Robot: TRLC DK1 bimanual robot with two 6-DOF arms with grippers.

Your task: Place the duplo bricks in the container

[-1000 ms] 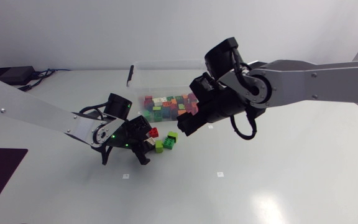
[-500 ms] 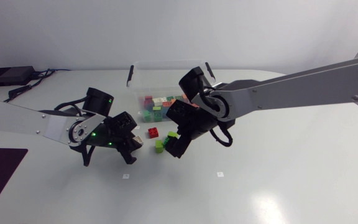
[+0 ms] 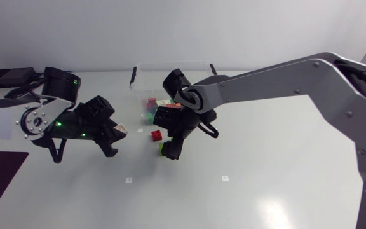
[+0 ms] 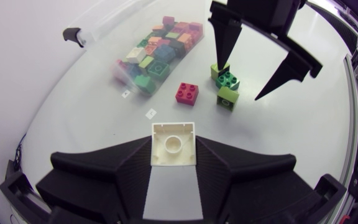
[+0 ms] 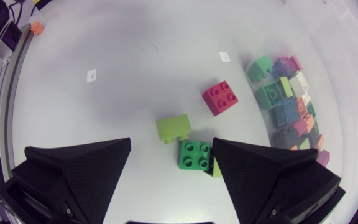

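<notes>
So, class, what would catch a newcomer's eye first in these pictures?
The right gripper, open, hangs over a small cluster of green bricks on the table, with a red brick beside them. The left gripper is shut on a cream brick. Close by, the clear container holds many coloured bricks.

Light: bright, even, coming from above onto my table (image 3: 284,146).
Glare: soft patch is shining near its front.
Shadows: faint ones are lying under bricks (image 5: 196,154).

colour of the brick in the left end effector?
Cream-white: the square plastic duplo brick, held by the left end effector. Shows best in the left wrist view.
</notes>
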